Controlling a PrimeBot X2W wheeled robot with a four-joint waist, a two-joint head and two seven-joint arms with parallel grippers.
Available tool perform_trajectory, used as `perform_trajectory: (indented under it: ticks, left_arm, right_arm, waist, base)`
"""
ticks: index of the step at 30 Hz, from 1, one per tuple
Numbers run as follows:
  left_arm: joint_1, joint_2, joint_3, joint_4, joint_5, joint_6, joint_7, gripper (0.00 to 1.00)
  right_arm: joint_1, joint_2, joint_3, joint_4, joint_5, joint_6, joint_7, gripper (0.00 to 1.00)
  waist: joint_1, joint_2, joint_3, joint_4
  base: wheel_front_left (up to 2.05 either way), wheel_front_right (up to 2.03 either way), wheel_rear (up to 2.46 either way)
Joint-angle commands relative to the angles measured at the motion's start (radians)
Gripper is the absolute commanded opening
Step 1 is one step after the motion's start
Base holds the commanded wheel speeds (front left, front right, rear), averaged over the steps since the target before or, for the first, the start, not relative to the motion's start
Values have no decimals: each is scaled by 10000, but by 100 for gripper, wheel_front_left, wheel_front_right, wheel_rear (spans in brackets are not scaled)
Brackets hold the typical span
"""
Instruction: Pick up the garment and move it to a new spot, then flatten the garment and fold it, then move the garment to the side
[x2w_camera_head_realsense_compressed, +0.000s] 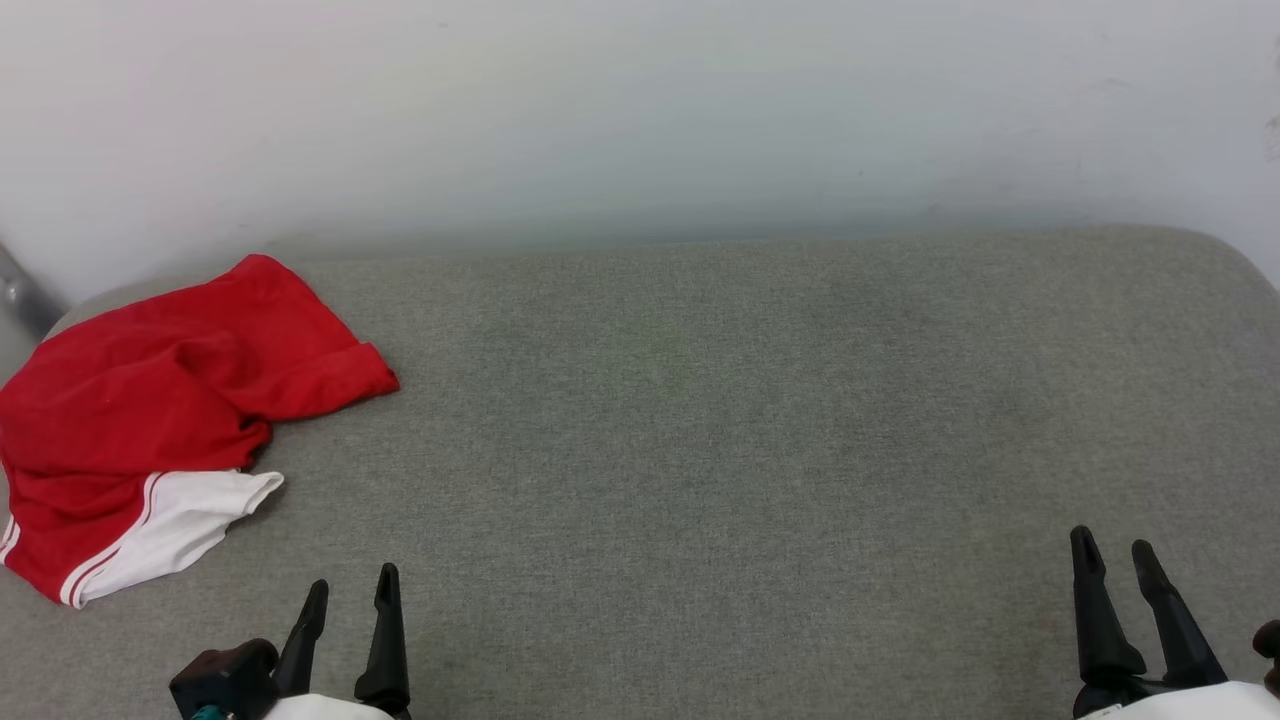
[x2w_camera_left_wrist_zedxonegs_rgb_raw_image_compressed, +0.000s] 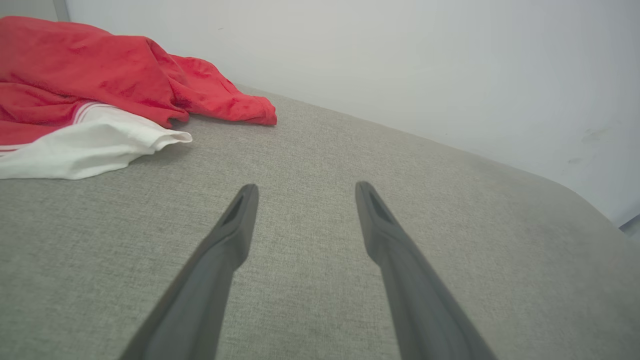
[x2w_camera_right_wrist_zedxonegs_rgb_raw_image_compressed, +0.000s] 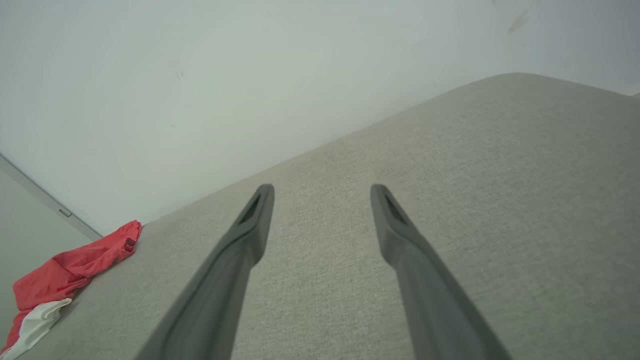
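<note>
Heaped ahead-left of left jaws, far left of right jaws: soft crumpled red garment (x2w_camera_head_realsense_compressed: 150, 400), white stripe-edged sleeve (x2w_camera_head_realsense_compressed: 185, 520). Grey woven desk (x2w_camera_head_realsense_compressed: 750, 420), rounded corners. Both jaws wide apart, empty.

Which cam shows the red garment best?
Head view: the garment lies crumpled at far left, almost whole, white striped sleeve showing. Left wrist view is closer but crops it at the frame edge. Right wrist view catches it small in the lower-left corner.

garment (x2w_camera_head_realsense_compressed: 140, 400): bright red, with a white part and thin red-and-white stripes
table (x2w_camera_head_realsense_compressed: 750, 450): grey, speckled cloth
wall (x2w_camera_head_realsense_compressed: 640, 100): plain white
left gripper (x2w_camera_head_realsense_compressed: 352, 578): black
right gripper (x2w_camera_head_realsense_compressed: 1112, 540): black
</note>
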Motion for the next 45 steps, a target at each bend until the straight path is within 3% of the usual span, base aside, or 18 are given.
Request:
perform_trajectory:
  ticks: [1,17,45]
  left_arm:
    - [25,99,-42,-113,214,48,-78,100]
    - [198,182,-22,-257,1520,231,-450,100]
    - [516,135,98,-441,3876,59,-1005,100]
  right_arm:
    - [55,-100,-20,-158,-233,0,-80,100]
    - [320,-93,-180,-392,-1781,-1,-454,100]
    - [676,-93,-523,-776,-3810,-1,-1006,100]
  waist:
    - [0,0,-1,-4]
    - [0,0,-13,-114]
    - [0,0,2,-459]
  base:
    - [0,0,0]
    - [0,0,0]
    - [0,0,0]
